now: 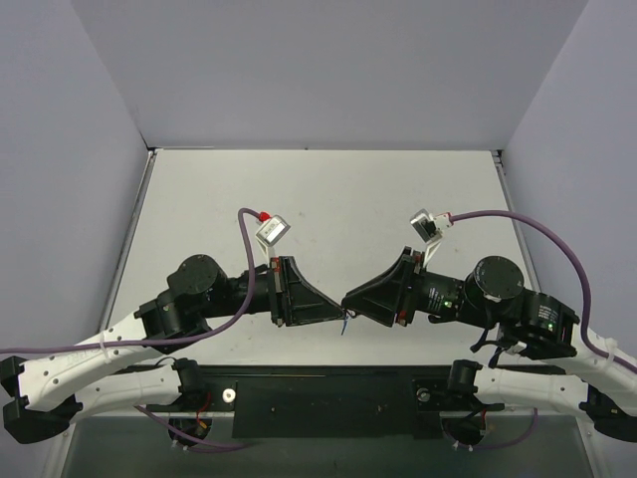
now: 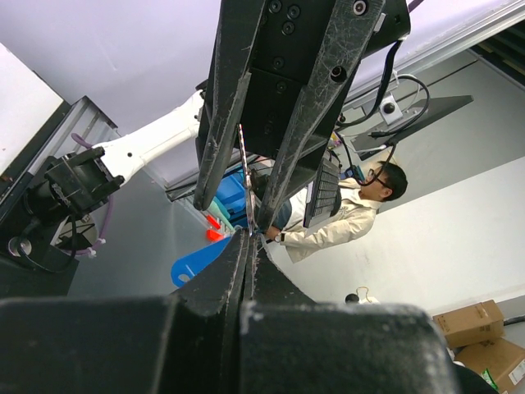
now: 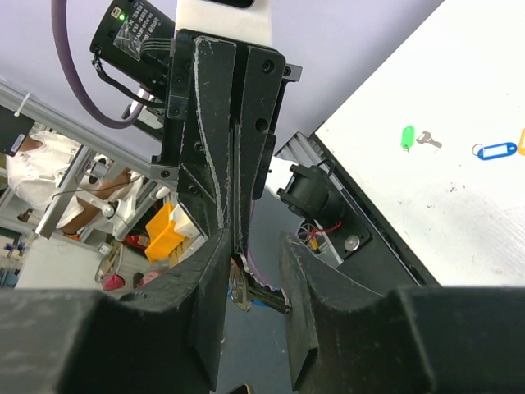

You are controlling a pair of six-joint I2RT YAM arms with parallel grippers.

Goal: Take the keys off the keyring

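My two grippers meet tip to tip above the table's near middle. The left gripper (image 1: 336, 315) (image 2: 248, 236) is shut on the keyring's thin metal ring (image 2: 244, 176), and the blue tag (image 2: 197, 261) (image 1: 343, 325) hangs beside its fingers. The right gripper (image 1: 350, 301) (image 3: 254, 246) stands open, its jaws a finger's width apart. A small silver key (image 3: 240, 287) lies across that gap, its round head against one finger and its blade tip near the other. It hangs right at the left gripper's shut tips.
In the right wrist view a white surface at the far right carries a green tag (image 3: 408, 137) with a small key (image 3: 426, 139) and another blue tag (image 3: 496, 151). The black base rail (image 1: 318, 398) runs along the near edge.
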